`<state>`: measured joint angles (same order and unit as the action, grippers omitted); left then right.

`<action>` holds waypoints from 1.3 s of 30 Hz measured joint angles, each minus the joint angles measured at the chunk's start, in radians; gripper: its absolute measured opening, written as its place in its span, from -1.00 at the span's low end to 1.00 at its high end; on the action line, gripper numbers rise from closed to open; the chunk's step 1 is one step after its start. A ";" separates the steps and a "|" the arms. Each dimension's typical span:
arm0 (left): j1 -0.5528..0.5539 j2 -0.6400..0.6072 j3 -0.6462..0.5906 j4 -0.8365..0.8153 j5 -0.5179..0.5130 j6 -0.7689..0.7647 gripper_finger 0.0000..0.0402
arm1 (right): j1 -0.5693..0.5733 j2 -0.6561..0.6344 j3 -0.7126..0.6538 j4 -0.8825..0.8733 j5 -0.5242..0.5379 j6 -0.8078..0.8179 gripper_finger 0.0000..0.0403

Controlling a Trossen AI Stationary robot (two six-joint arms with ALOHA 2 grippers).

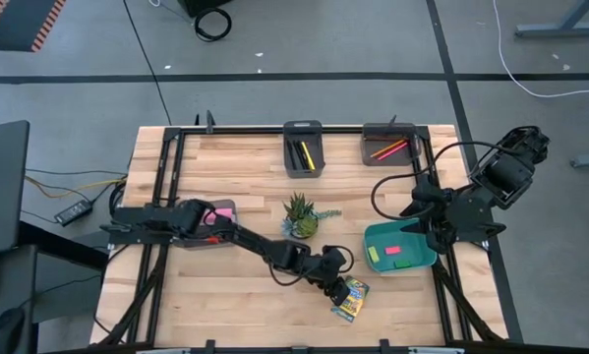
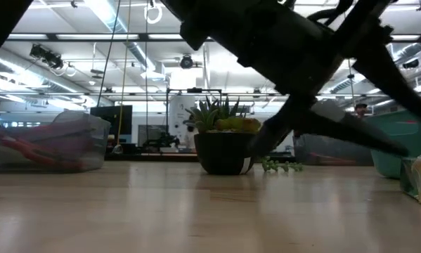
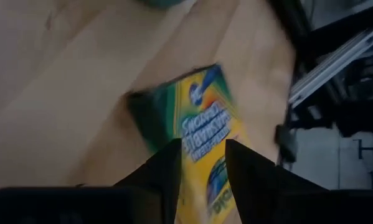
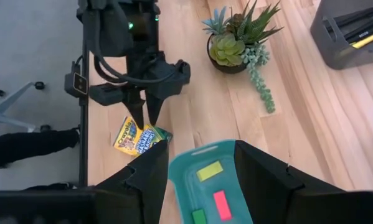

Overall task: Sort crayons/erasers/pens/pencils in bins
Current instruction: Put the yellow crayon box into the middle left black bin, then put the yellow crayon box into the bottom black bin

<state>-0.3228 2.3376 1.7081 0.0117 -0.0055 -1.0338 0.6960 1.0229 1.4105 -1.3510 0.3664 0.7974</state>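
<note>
Taking the potted plant at the table's middle as landmark: the left gripper hangs to its front-right, directly over the crayon box, which lies flat on the wood; its fingers stand narrowly apart over the box, not visibly clamping it. Right of the plant, the right gripper hovers with fingers part open, holding nothing, over the teal bin with its erasers.

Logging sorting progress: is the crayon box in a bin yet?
No. The crayon box lies flat on the bare table, outside the teal bin, under the left gripper.
</note>
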 joint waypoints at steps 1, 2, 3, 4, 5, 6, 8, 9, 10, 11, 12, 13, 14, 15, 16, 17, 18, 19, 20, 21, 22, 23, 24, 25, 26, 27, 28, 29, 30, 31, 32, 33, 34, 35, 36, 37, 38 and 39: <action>-0.003 0.002 0.004 -0.009 0.001 -0.006 -0.33 | 0.000 0.000 0.000 -0.001 0.000 0.006 -0.07; -0.008 0.006 0.009 -0.017 0.001 -0.008 -0.30 | 0.000 0.000 0.000 -0.003 0.000 0.008 -0.07; -0.011 0.023 0.029 -0.009 0.000 -0.008 -0.28 | 0.000 0.000 0.000 -0.003 0.000 0.008 -0.07; -0.013 0.037 0.045 0.000 0.000 -0.007 -0.25 | 0.000 0.000 0.000 -0.003 0.000 0.008 -0.07; -0.017 0.043 0.055 -0.030 -0.002 -0.003 -0.23 | 0.000 0.001 0.000 -0.004 0.000 0.008 -0.07; -0.020 0.059 0.081 -0.042 -0.002 -0.002 -0.21 | 0.000 0.000 0.000 -0.005 0.000 0.009 -0.07; -0.022 0.096 0.125 -0.040 0.001 -0.002 -0.20 | 0.000 0.000 0.000 -0.009 0.000 0.012 -0.07; -0.022 0.111 0.149 -0.052 0.002 -0.001 -0.20 | 0.000 0.000 0.000 -0.011 0.000 0.013 -0.07; -0.022 0.130 0.178 -0.065 0.004 -0.001 -0.21 | 0.000 0.000 0.000 -0.011 0.000 0.014 -0.07; -0.022 0.153 0.205 -0.066 0.004 -0.002 -0.23 | 0.000 0.000 0.000 -0.011 0.000 0.014 -0.07; -0.022 0.170 0.233 -0.071 0.005 -0.002 -0.25 | 0.000 0.000 0.000 -0.011 0.000 0.014 -0.07; -0.022 0.183 0.262 -0.107 0.009 -0.002 -0.28 | 0.000 0.000 0.000 -0.011 0.000 0.014 -0.07; -0.022 0.199 0.290 -0.134 0.013 -0.001 -0.32 | 0.000 0.000 0.000 -0.011 0.000 0.014 -0.07; -0.020 0.212 0.315 -0.152 0.016 -0.001 -0.36 | 0.000 0.000 0.000 -0.011 0.000 0.014 -0.07; -0.020 0.219 0.334 -0.184 0.018 0.001 -0.41 | 0.000 0.001 0.000 -0.011 -0.001 0.014 -0.07; -0.019 0.225 0.348 -0.214 0.018 0.008 -0.47 | 0.000 0.000 0.000 -0.012 -0.001 0.014 -0.07; -0.017 0.227 0.360 -0.241 0.017 0.020 -0.54 | 0.000 0.000 0.000 -0.012 -0.001 0.015 -0.07; -0.016 0.229 0.366 -0.267 0.017 0.030 -0.62 | 0.000 0.000 0.000 -0.012 -0.001 0.016 -0.07; -0.016 0.230 0.369 -0.292 0.017 0.041 -0.71 | 0.000 0.000 0.000 -0.013 -0.001 0.016 -0.07; -0.015 0.229 0.372 -0.315 0.018 0.049 -0.81 | 0.000 0.000 0.000 -0.013 -0.001 0.016 -0.07; -0.015 0.229 0.372 -0.331 0.021 0.051 -0.90 | 0.000 0.000 0.000 -0.014 -0.001 0.016 -0.07; -0.015 0.230 0.372 -0.341 0.024 0.051 -0.94 | 0.000 0.000 0.000 -0.014 -0.001 0.017 -0.07; -0.014 0.230 0.372 -0.349 0.028 0.048 -0.95 | 0.000 0.000 0.000 -0.015 -0.001 0.017 -0.07; -0.012 0.230 0.371 -0.351 0.031 0.046 -0.95 | 0.000 0.000 0.000 -0.016 -0.001 0.017 -0.07; -0.010 0.230 0.371 -0.351 0.038 0.045 -0.96 | 0.000 0.000 0.000 -0.016 -0.002 0.015 -0.07; -0.006 0.222 0.371 -0.351 0.051 0.046 -0.97 | 0.000 0.000 0.000 -0.018 -0.002 0.015 -0.07; -0.002 0.213 0.368 -0.357 0.063 0.049 -0.97 | 0.000 0.000 0.000 -0.020 -0.003 0.015 -0.07; 0.002 0.206 0.368 -0.370 0.070 0.051 -0.97 | 0.000 0.000 0.000 -0.023 -0.003 0.015 -0.07; 0.006 0.193 0.365 -0.381 0.071 0.054 -0.98 | 0.000 0.000 0.000 -0.026 -0.003 0.014 -0.07; 0.010 0.177 0.363 -0.406 0.070 0.066 -0.98 | 0.000 0.000 0.000 -0.028 -0.003 0.011 -0.07; 0.013 0.163 0.362 -0.432 0.073 0.075 -0.98 | 0.000 0.000 0.000 -0.030 -0.004 0.008 -0.07; 0.017 0.144 0.360 -0.463 0.081 0.084 -0.98 | 0.000 0.000 0.000 -0.033 -0.004 0.007 -0.07; 0.019 0.126 0.359 -0.500 0.088 0.099 -0.98 | 0.000 0.000 0.000 -0.034 -0.004 0.007 -0.07; 0.022 0.104 0.359 -0.535 0.096 0.112 -0.98 | 0.000 0.000 0.000 -0.034 -0.004 0.007 -0.07; 0.023 0.075 0.359 -0.583 0.103 0.131 -0.99 | 0.000 0.000 0.000 -0.036 -0.004 0.007 -0.07; 0.024 0.048 0.360 -0.623 0.112 0.150 -0.99 | 0.000 0.000 0.000 -0.039 -0.004 0.007 -0.07; 0.024 0.019 0.362 -0.653 0.119 0.172 -0.99 | 0.000 0.000 0.000 -0.040 -0.004 0.007 -0.07; 0.024 -0.009 0.362 -0.702 0.125 0.193 -0.99 | 0.000 0.000 0.000 -0.040 -0.004 0.007 -0.07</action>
<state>-0.2991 2.3283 2.0705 -0.6905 0.1197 -0.8406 0.6960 1.0229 1.4109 -1.3911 0.3626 0.8040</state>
